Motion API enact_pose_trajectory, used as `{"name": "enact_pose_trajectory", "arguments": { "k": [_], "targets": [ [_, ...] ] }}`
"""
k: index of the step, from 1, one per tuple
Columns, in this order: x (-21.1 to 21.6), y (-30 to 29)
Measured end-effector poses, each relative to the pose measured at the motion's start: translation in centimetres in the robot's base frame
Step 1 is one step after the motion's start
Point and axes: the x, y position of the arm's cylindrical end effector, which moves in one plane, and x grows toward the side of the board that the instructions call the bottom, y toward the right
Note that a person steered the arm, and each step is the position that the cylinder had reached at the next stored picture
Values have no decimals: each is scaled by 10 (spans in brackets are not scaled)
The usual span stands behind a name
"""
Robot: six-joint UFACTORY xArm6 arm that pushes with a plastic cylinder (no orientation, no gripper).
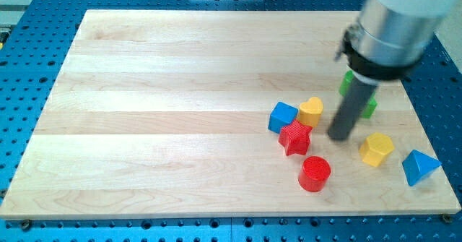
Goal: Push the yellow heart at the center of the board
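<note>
Board (159, 112) open toward view's left; blue cube (283, 116) and red star (295, 138) flank yellow heart (311, 110) leftward.

Bright, even light — soft shadows

My tip (339, 136) sits on the bench (166, 119), just at 3 o'clock of the yellow heart (311, 110). The blue cube (283, 116) touches the heart at 9 o'clock. The red star (295, 138) is below, and the red cylinder (315, 173) lower. A green block (369, 106) hides behind the rod.
</note>
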Motion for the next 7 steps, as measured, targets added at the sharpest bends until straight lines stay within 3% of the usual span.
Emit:
{"name": "enact_pose_trajectory", "arguments": {
  "k": [1, 2, 4, 7],
  "targets": [
    [-39, -51],
    [-40, -95],
    [-40, -118],
    [-12, -264]
  ]
}}
